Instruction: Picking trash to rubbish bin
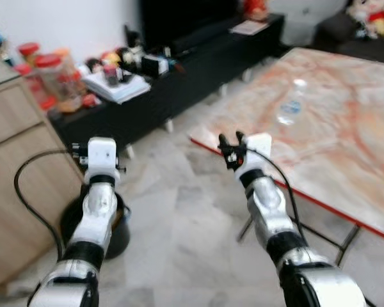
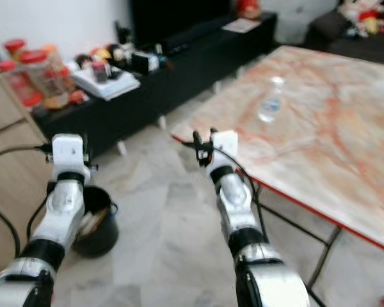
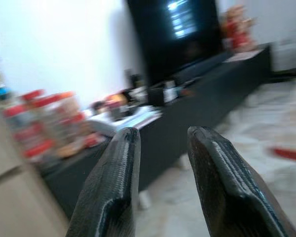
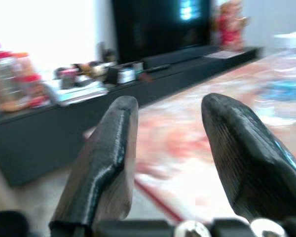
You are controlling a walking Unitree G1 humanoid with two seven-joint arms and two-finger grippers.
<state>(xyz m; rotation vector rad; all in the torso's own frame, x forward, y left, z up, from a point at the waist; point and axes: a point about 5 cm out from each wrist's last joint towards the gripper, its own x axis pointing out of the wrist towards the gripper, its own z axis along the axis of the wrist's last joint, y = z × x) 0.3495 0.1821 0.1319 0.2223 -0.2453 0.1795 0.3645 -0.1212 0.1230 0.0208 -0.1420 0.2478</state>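
Both arms raised ahead of us, nothing in either. Left gripper point(image 3: 160, 182): fingers apart, empty, held over the pale tiled floor point(image 1: 179, 217) just above the black round bucket-style bin point(image 2: 97, 220) beside the light wooden cabinet point(image 1: 16, 166). Right gripper point(image 4: 180, 163): fingers spread, empty, at the near corner of the red-edged marble-pattern table point(image 1: 345, 128).

Trash candidate: a clear plastic bottle with a blue label point(image 2: 269, 105), standing on the tabletop well beyond the right gripper, nearer the table's middle. Views are blurred; we cannot tell whether it is capped or holds liquid. The bin seems to already hold something pale, unclear what.

Handling judgement: the bottle looks empty, so light, thin-walled and easily crushed; smooth plastic on a glossy top will likely skid or tip if nudged. We would take it across the body near mid-length, fingers straddling the label, closing gently. Right arm is the nearer one, though the reach looks long, so we probably need to step closer first.

Background: black low TV console point(image 1: 198, 57) with red-lidded jars point(image 1: 48, 73) and clutter.
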